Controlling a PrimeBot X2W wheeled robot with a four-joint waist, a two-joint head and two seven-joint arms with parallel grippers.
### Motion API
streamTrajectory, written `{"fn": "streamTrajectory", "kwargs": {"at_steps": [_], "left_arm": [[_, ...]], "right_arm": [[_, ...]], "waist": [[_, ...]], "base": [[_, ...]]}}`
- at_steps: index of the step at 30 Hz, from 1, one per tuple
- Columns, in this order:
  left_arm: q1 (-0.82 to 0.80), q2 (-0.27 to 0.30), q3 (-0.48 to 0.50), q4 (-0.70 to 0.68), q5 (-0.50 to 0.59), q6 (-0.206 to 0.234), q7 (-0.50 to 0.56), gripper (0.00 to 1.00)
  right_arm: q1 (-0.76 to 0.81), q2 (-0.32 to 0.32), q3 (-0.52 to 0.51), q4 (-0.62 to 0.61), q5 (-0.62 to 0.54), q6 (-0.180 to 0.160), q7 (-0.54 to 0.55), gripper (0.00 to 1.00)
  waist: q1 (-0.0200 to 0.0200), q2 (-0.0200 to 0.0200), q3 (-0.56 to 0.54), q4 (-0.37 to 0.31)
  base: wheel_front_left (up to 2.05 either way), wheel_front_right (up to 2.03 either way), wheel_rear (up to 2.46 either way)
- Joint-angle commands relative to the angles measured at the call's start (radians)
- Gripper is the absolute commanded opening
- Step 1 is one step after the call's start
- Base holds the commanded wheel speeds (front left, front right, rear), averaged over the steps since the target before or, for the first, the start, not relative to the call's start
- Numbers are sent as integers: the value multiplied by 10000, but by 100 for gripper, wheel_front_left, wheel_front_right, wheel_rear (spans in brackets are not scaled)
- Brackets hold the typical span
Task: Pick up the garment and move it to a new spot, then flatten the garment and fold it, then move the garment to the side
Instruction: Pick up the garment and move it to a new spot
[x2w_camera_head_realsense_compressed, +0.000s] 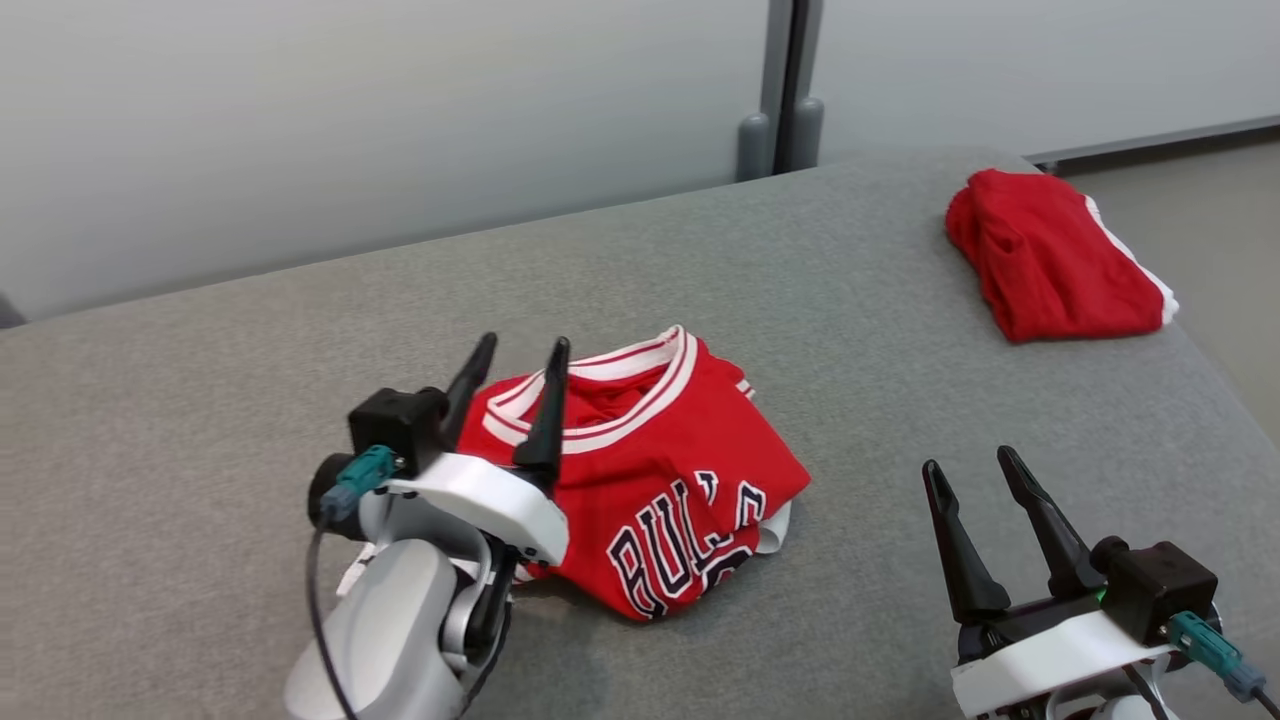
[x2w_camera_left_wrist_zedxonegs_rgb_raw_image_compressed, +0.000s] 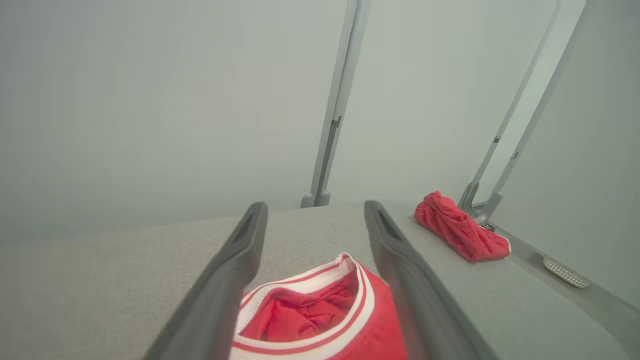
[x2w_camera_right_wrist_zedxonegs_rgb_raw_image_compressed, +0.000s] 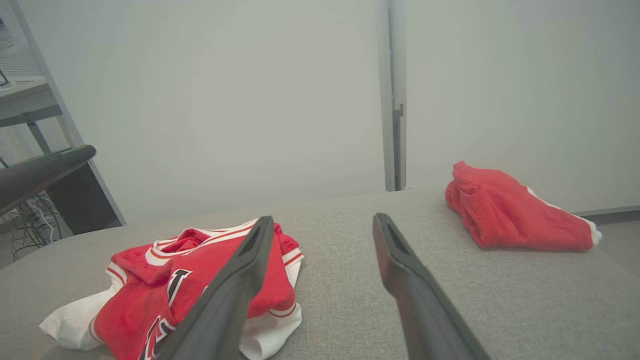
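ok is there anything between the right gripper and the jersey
Nothing visible. Bare grey table lies between the open right gripper and the jersey. The left gripper, also open, hovers at the jersey's left side by the collar. The second red garment lies off at the far right corner.

Pale grey frosted wall panels (x2w_camera_head_realsense_compressed: 400, 120) are standing behind the far edge of the grey fabric-covered worktop (x2w_camera_head_realsense_compressed: 250, 400) — a grey metal post (x2w_camera_head_realsense_compressed: 778, 60) is dividing them, and beige floor (x2w_camera_head_realsense_compressed: 1210, 200) is showing past the right corner.
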Motion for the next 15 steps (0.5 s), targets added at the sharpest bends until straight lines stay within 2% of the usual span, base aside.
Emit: {"fn": "streamTrajectory", "kwargs": {"at_steps": [1, 7, 15], "left_arm": [[-2, 234, 530, -501, 175, 112, -102, 100], [1143, 373, 1540, -1870, 808, 214, -102, 100], [2912, 282, 2783, -3378, 1430, 261, -102, 100]], "right_arm": [[-127, -45, 153, -206, 41, -2, -61, 100], [-42, 0, 145, -141, 59, -2, -61, 100], [273, 23, -95, -81, 23, -2, -61, 100]], "waist": [[1, 0, -118, 266], [1, 0, -501, 1057], [1, 0, -1040, 2125]], "base": [[0, 0, 0], [0, 0, 0], [0, 0, 0]]}}
